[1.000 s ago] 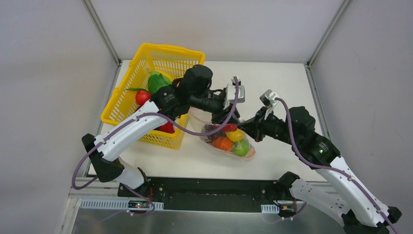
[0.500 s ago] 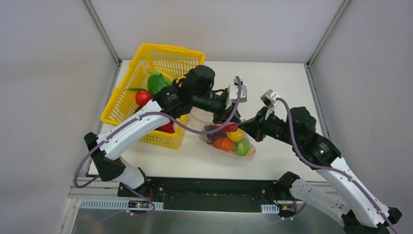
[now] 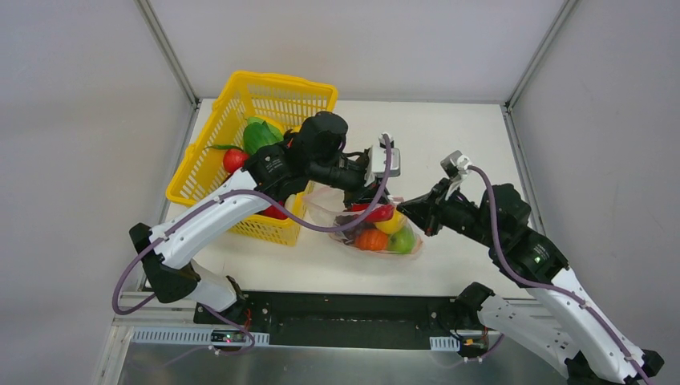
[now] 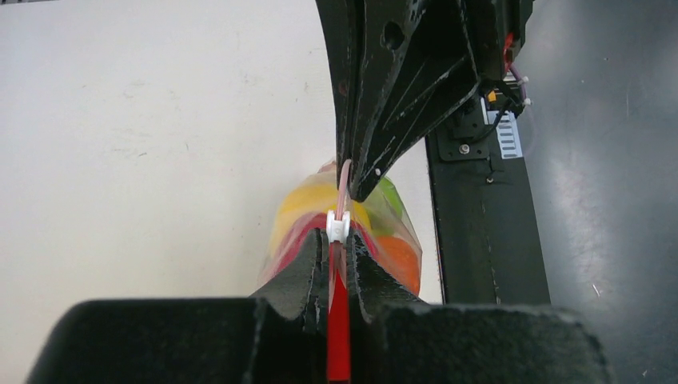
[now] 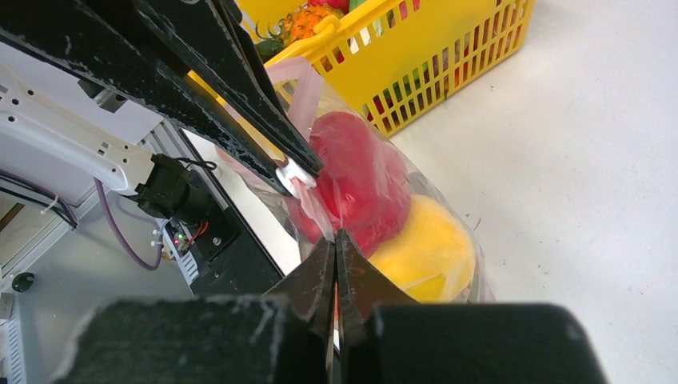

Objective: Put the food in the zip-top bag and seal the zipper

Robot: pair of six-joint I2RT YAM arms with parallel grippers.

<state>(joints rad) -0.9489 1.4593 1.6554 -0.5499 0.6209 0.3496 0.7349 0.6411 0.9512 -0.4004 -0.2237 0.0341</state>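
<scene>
White tabletop, walled in by pale grey panels, is in view from the overhead camera. The zip-top bag hangs above it just off the near right corner of the yellow mesh basket. It is clear and crinkled, and bulges with the food packed inside. I can make out a red pepper uppermost, on the basket side. A yellow lemon is pressed against it on the side away from the basket. An orange and a green apple lie lowest, toward the near table edge.

Along the bag's mouth runs the zipper, a thin strip that reads red in the left wrist camera and pinker further along. A small white slider rides on it.

The left gripper reaches past the basket's right side and is clamped on that strip, with the slider just beyond its fingertips. The right gripper comes in from the side away from the basket. Its jaws are pinched tight on the same strip a little beyond the slider, so the two sets of tips nearly meet.

Inside the basket I see a green piece and a red one.
</scene>
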